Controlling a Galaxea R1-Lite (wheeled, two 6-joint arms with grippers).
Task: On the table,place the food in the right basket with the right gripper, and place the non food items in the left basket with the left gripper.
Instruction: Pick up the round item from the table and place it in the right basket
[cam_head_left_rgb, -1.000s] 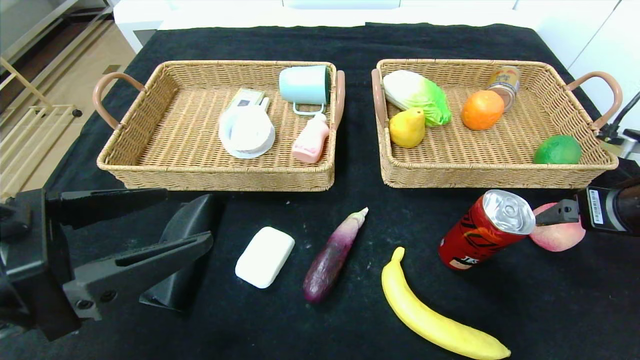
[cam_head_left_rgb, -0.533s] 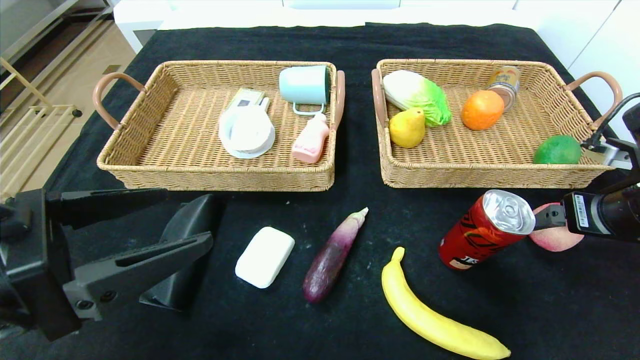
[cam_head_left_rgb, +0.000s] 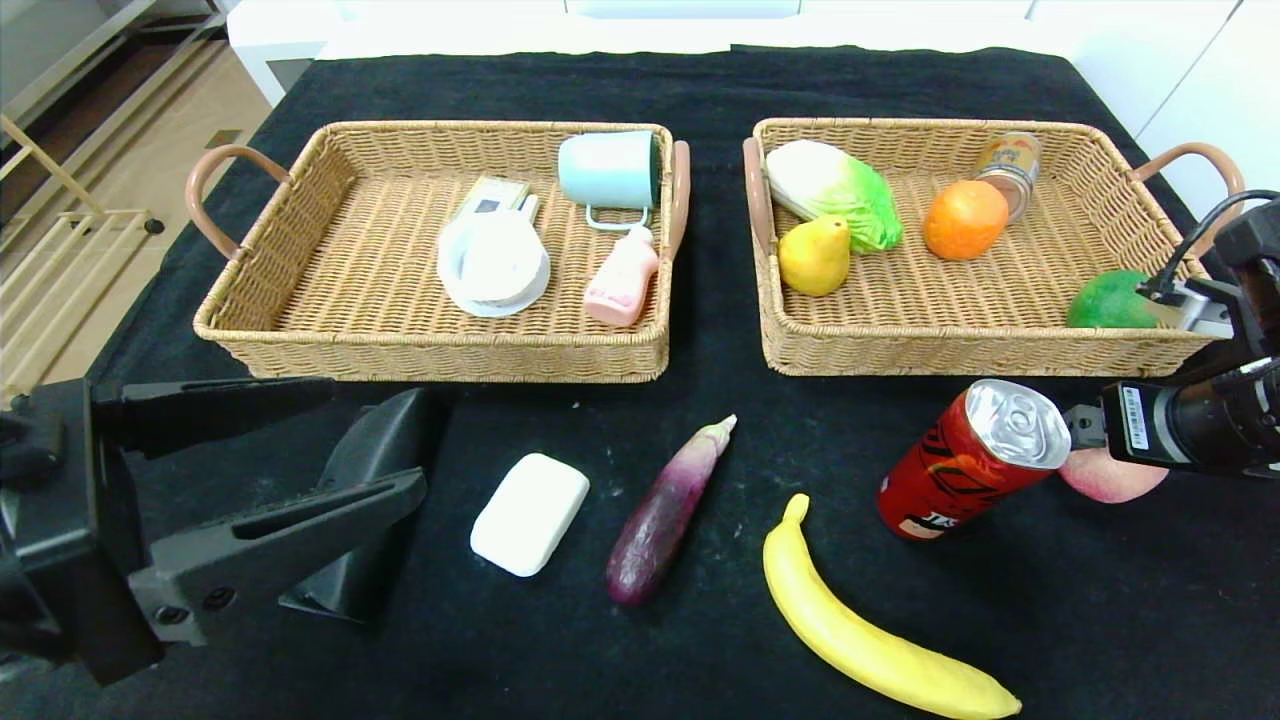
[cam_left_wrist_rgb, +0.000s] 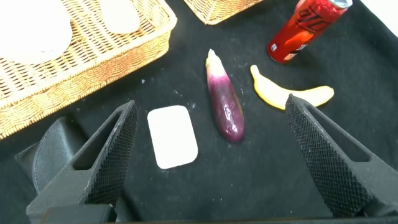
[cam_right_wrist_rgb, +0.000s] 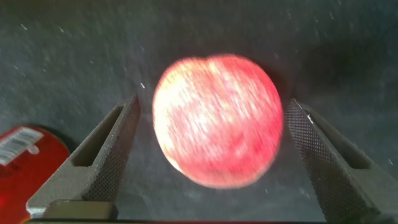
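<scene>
On the black table (cam_head_left_rgb: 700, 90) stand the red can (cam_head_left_rgb: 965, 465) and, just right of it, the peach (cam_head_left_rgb: 1110, 478). My right gripper (cam_head_left_rgb: 1085, 425) hangs over the peach, open, one finger on each side of the fruit (cam_right_wrist_rgb: 217, 121) without touching. The banana (cam_head_left_rgb: 870, 640) and eggplant (cam_head_left_rgb: 665, 515) lie near the front middle. The white bar (cam_head_left_rgb: 529, 513) lies left of the eggplant. My left gripper (cam_head_left_rgb: 370, 440) is open above the black case (cam_head_left_rgb: 345, 585), with nothing held. The left basket (cam_head_left_rgb: 430, 355) and right basket (cam_head_left_rgb: 980, 355) stand behind.
The left basket holds a white dish (cam_head_left_rgb: 493, 262), a mint cup (cam_head_left_rgb: 608, 170), a pink bottle (cam_head_left_rgb: 622, 282) and a small box. A cabbage (cam_head_left_rgb: 835, 195), pear (cam_head_left_rgb: 814, 256), orange (cam_head_left_rgb: 965, 220), tin (cam_head_left_rgb: 1010, 165) and green fruit (cam_head_left_rgb: 1112, 300) fill the right basket.
My right gripper has shifted toward the can and come over the peach, hiding more of it. The left gripper and all objects have stayed put.
</scene>
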